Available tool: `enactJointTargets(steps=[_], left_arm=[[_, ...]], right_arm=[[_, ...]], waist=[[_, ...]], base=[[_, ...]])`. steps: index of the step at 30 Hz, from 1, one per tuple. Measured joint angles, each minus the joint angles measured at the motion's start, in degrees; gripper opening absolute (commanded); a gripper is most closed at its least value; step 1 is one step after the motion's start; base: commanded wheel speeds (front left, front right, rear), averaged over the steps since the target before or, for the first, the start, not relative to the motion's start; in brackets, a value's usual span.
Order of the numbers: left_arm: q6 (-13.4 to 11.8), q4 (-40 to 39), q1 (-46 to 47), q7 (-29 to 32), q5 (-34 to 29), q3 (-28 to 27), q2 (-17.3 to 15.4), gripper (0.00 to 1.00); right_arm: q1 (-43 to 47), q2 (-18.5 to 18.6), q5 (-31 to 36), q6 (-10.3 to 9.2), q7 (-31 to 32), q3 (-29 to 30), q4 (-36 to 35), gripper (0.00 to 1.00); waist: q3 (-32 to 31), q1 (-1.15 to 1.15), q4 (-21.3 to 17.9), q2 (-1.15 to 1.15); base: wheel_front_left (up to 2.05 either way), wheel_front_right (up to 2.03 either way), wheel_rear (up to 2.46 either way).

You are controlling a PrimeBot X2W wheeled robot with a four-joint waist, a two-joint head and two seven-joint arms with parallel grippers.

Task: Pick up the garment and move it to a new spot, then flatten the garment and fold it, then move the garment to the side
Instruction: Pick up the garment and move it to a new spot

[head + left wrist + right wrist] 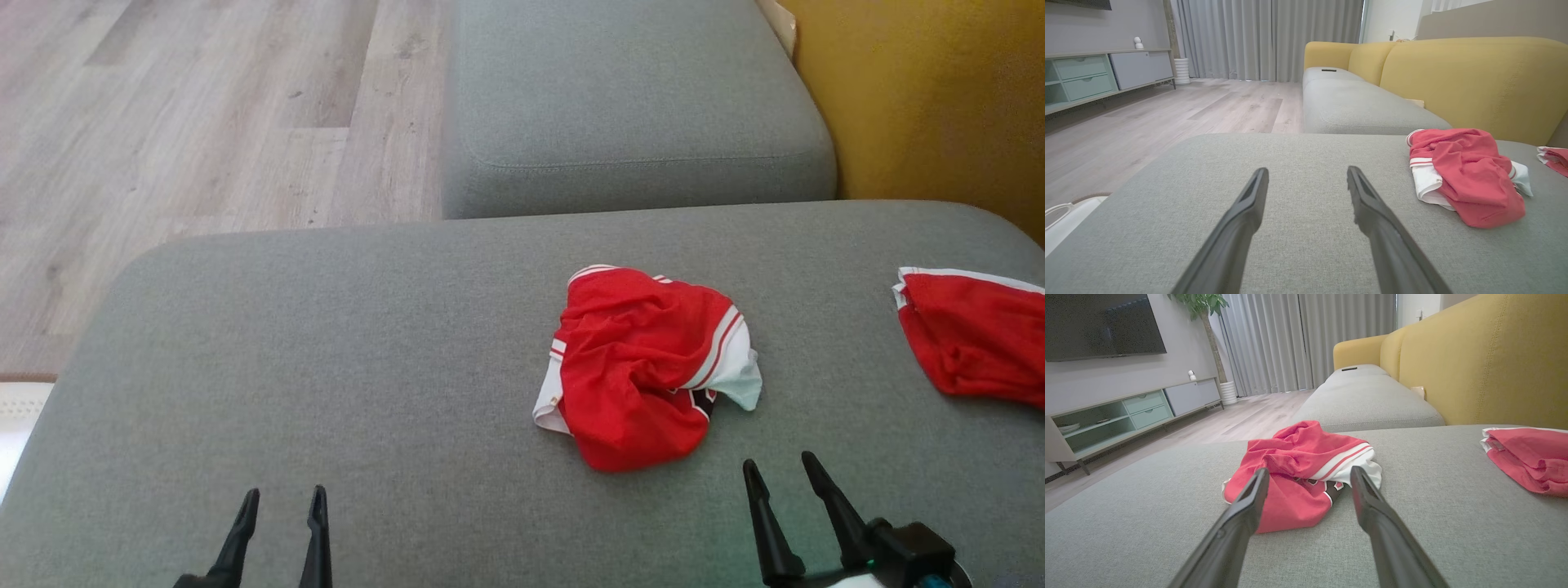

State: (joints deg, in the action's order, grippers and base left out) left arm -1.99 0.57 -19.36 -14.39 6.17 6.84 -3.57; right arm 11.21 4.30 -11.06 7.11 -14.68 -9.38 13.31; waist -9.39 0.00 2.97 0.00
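Observation:
A crumpled red garment (645, 367) with white trim and stripes lies bunched on the grey sofa cushion (326, 367), right of centre. It also appears at the right of the left wrist view (1470, 175) and just beyond the fingers in the right wrist view (1298, 465). My right gripper (780, 469) stands open near the cushion's front, close to the garment's near edge, with nothing between its fingers. My left gripper (282, 498) is open too, over bare cushion well to the garment's left.
A second red and white cloth (971, 335) lies at the cushion's right edge. Another grey seat cushion (629, 106) lies beyond, with the yellow sofa back (939, 98) at the right. Wooden floor (188, 122) is at the left.

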Motion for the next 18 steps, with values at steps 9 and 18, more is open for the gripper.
enactJointTargets(steps=[9,18], left_arm=[[0.04,0.67,1.13,0.00,-0.96,0.10,0.10,1.00],[-0.02,0.97,1.39,0.00,-0.90,0.96,0.15,1.00]], right_arm=[[-0.01,-0.24,-0.02,0.00,0.00,-0.16,0.13,1.00],[-0.03,-0.34,-0.03,0.00,0.00,-0.13,0.43,1.00]], waist=[[0.14,0.00,-0.52,0.00],[0.28,0.00,-0.61,0.00]], base=[[0.00,0.00,0.00],[0.00,0.00,0.00]])
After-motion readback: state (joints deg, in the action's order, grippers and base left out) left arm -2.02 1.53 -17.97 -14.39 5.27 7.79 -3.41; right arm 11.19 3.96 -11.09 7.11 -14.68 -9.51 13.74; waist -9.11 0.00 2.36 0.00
